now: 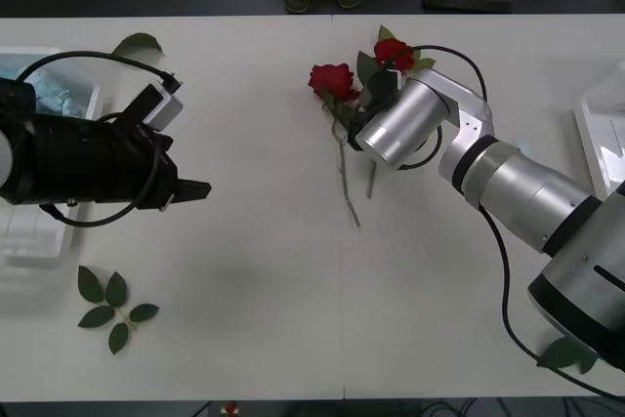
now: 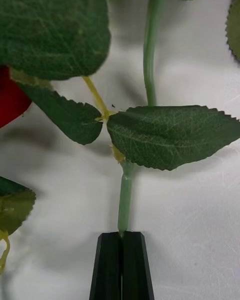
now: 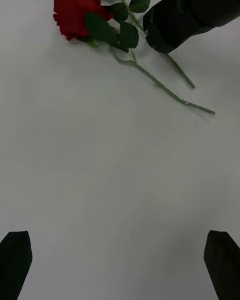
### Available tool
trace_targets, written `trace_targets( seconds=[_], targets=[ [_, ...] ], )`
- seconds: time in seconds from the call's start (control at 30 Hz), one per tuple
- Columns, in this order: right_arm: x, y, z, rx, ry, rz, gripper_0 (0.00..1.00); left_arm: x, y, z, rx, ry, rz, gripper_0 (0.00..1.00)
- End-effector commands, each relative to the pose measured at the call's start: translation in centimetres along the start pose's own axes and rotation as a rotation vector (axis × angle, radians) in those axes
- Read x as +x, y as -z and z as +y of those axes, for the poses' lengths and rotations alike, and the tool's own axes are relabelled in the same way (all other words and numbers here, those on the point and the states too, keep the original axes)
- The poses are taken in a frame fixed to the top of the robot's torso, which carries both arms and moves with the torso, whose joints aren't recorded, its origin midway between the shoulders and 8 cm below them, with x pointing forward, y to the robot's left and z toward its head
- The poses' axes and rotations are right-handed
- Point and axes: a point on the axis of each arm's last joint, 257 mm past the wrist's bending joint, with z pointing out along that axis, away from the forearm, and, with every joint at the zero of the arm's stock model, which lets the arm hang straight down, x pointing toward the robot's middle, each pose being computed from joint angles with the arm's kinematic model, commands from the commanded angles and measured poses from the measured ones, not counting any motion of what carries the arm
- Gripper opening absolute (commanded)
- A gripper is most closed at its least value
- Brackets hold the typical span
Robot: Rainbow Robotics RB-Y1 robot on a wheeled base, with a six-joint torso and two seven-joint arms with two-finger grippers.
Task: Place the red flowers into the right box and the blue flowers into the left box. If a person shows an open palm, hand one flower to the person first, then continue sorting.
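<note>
In the front view, two red flowers [image 1: 332, 78] lie close together on the white desk [image 1: 293, 271], in the upper middle of the frame, with their stems pointing down toward the centre. The right gripper [image 2: 122, 237] is over these stems, and in the right wrist view its black fingers [image 2: 107, 265] are closed on the thin green stem of one rose. The left gripper [image 1: 200, 190] hovers at the left side of the frame, above bare desk, with its fingers [image 3: 15, 260] wide apart and holding nothing. The left box [image 1: 59, 95] is at the far left edge, partly hidden by the arm. The right box [image 1: 598, 139] shows at the far right edge. A loose leaf sprig [image 1: 112, 310] lies at the lower left.
</note>
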Motion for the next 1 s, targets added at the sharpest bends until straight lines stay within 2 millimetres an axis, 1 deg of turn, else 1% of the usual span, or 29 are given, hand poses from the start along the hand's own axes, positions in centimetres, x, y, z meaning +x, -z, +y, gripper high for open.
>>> trace_targets(
  seconds=[0.03, 0.13, 0.3, 0.37, 0.4, 0.5, 0.6, 0.63, 0.7, 0.93, 1.0],
  targets=[
    [1.9, -0.4, 0.8, -0.003, 0.082, 0.027, 0.00, -2.9, 0.1, -0.2, -0.018, -0.068, -0.042, 1.00],
    [1.8, -0.4, 0.7, -0.001, 0.085, 0.026, 0.00, -3.2, -0.4, -0.7, -0.018, -0.074, -0.040, 1.00],
    [1.3, -0.4, -0.3, 0.003, 0.068, 0.029, 0.00, -3.6, -1.2, -1.5, -0.009, -0.064, -0.047, 1.00],
    [0.7, 0.0, -0.9, 0.003, 0.050, 0.036, 0.00, -3.6, -1.3, -1.5, -0.009, -0.064, -0.046, 1.00],
    [0.3, 0.6, -1.1, 0.008, 0.047, 0.046, 0.00, -3.7, -1.3, -1.5, -0.009, -0.065, -0.047, 1.00],
    [-1.3, 2.6, -1.7, 0.019, 0.031, 0.074, 0.00, -3.6, -1.3, -1.4, -0.009, -0.064, -0.048, 1.00],
    [-3.1, 5.7, -2.6, 0.014, 0.009, 0.112, 0.00, -3.6, -1.1, -1.4, -0.011, -0.072, -0.050, 1.00],
    [-3.4, 6.2, -2.8, 0.012, 0.002, 0.122, 0.00, -3.7, -1.1, -1.3, -0.010, -0.074, -0.051, 1.00],
    [-4.5, 8.5, -3.8, 0.003, -0.017, 0.149, 0.00, -3.8, -1.0, -1.5, -0.002, -0.086, -0.060, 1.00],
    [-6.1, 14.4, -6.4, -0.023, -0.040, 0.234, 0.00, -3.9, 0.0, -1.0, 0.003, -0.191, -0.080, 1.00],
    [-6.9, 16.3, -7.1, -0.046, -0.062, 0.248, 0.00, -4.1, 0.2, -1.0, 0.003, -0.221, -0.091, 1.00]
  ],
)
